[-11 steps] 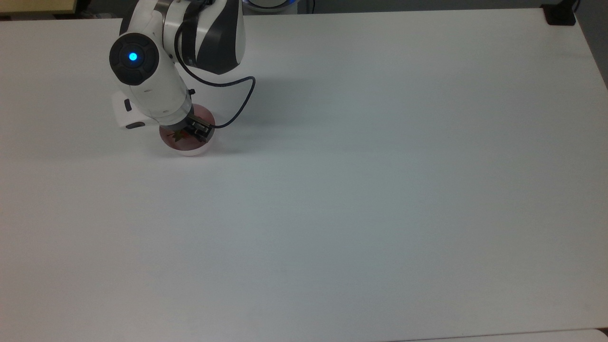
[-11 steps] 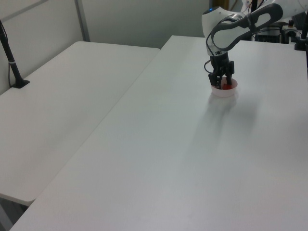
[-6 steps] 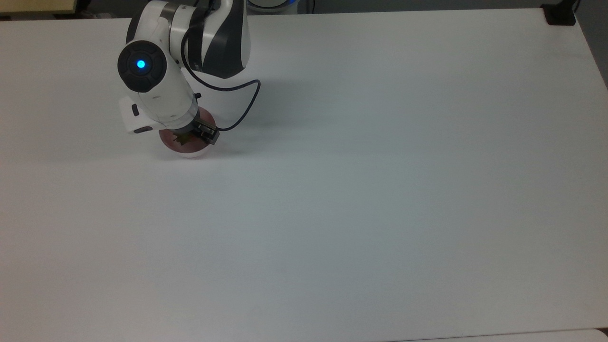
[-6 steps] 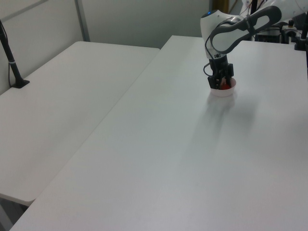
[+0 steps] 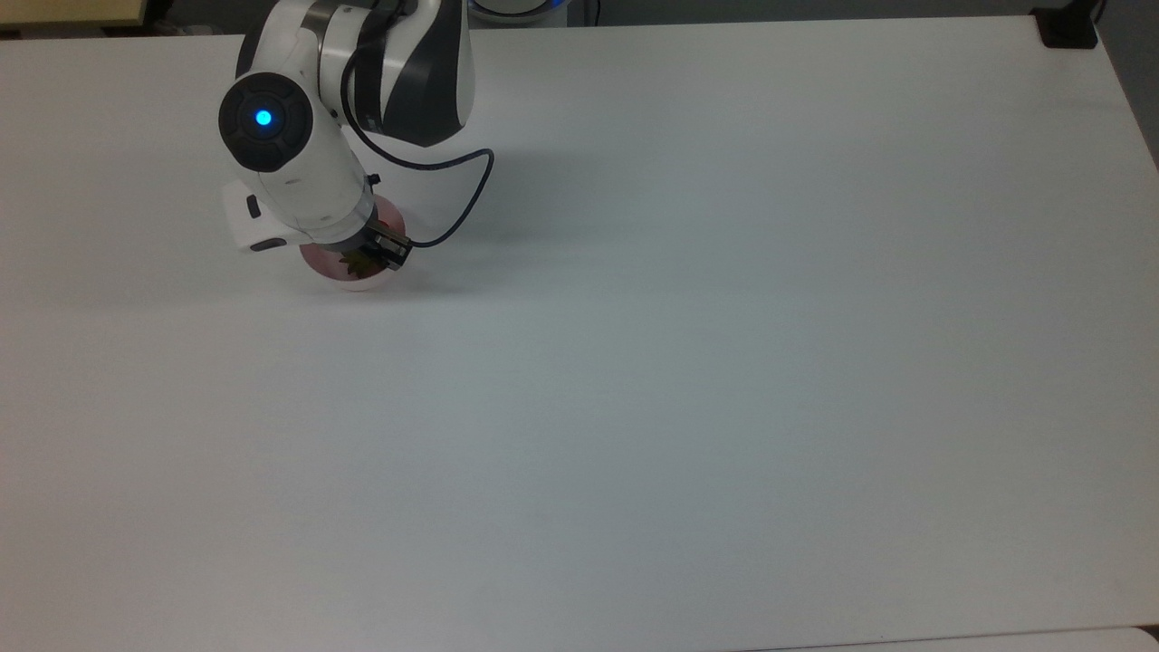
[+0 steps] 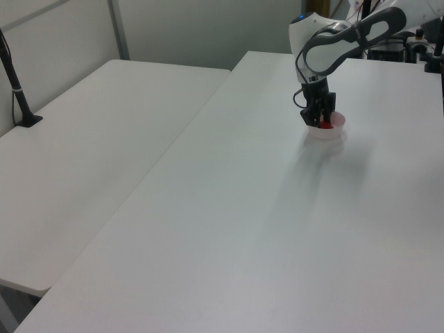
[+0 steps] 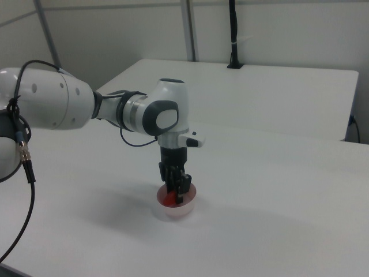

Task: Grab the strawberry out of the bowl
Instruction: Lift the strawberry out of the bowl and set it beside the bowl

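Jaws (image 7: 175, 192) pressed in on strawberry (image 6: 325, 124) — red fruit sits between black fingers (image 7: 185, 183), leafy cap up (image 5: 355, 263). Strawberry low inside pink bowl (image 7: 185, 208), bowl on white table (image 5: 688, 362). Arm (image 7: 124, 109) reaches sideways, wrist bent straight down over bowl — blue light on top (image 5: 263, 118).

in the top view the arm's wrist covers the far part of the bowl (image 5: 362, 279) and most of the strawberry (image 5: 355, 263), leaving only its leafy cap showing. in the right view the gripper (image 7: 174, 190) hides the upper strawberry, and whether the fingers touch it cannot be told. the arm's base is cut off by the top view's upper edge.
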